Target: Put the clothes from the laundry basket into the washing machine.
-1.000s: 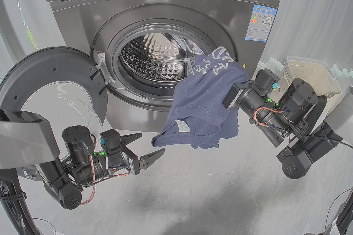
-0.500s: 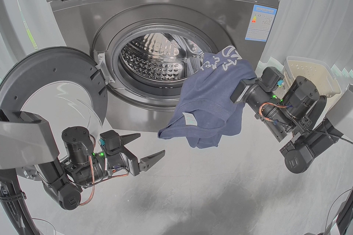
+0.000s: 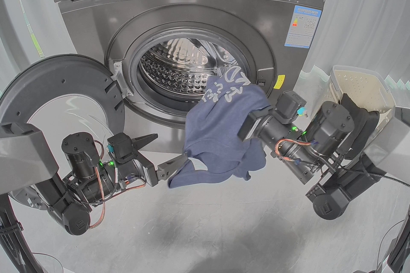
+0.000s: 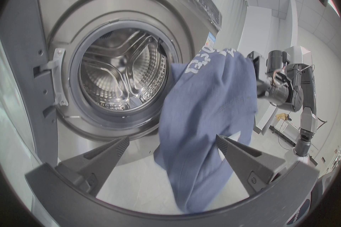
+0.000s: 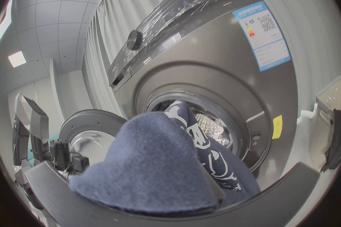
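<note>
My right gripper is closed on a bunch of the navy T-shirt. The cloth is draped over it, so the pads are buried. The rest of the shirt hangs below and to the inner side of that hand. I hold it up at the height of the drum opening, which lies just ahead of the hand. I judge this lets the printed upper edge go in first and the loose tail clear the washing machine at its lower lip.

My left gripper is spread wide and holds nothing. It waits low, with the shirt's collar hanging just in front of its tips, probably to gather the tail. I cannot tell whether the nearer fingertip touches the cloth. The open door stands on that hand's outer side. The laundry basket sits behind my right gripper.
</note>
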